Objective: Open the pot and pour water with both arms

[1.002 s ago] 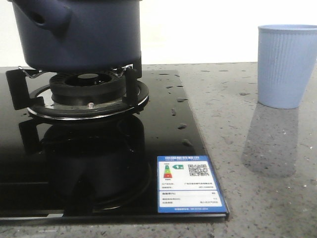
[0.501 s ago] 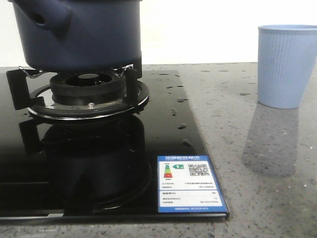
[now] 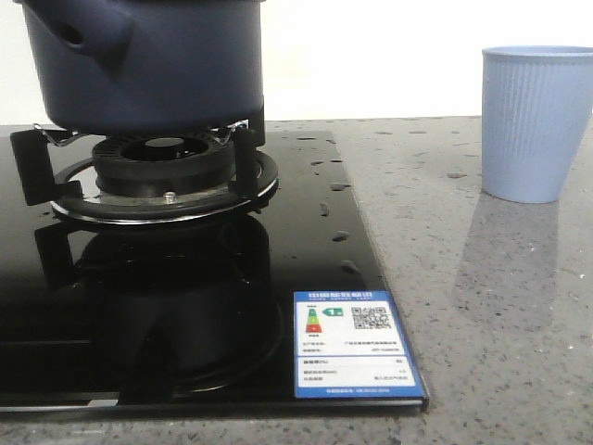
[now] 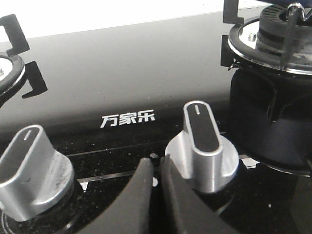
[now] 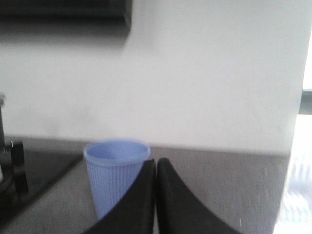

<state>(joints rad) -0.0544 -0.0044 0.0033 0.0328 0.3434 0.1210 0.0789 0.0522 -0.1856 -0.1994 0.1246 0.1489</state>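
Observation:
The dark navy-blue pot (image 3: 157, 65) stands on the gas burner's black supports (image 3: 167, 171) at the upper left of the front view; its stubby hollow handle (image 3: 88, 32) points toward the front left, and its top is cut off by the frame. The pale blue ribbed cup (image 3: 536, 120) stands on the grey counter at the right; it also shows in the right wrist view (image 5: 114, 173). My left gripper (image 4: 157, 163) is shut and empty, low over the stove's front panel beside a silver knob (image 4: 202, 148). My right gripper (image 5: 156, 163) is shut and empty, short of the cup. Neither gripper shows in the front view.
The black glass stove top (image 3: 306, 241) carries water drops and an energy label (image 3: 352, 343) at its front right corner. A second silver knob (image 4: 31, 173) and a second burner (image 4: 7, 68) lie to the left. The speckled grey counter (image 3: 491, 306) runs right of the stove.

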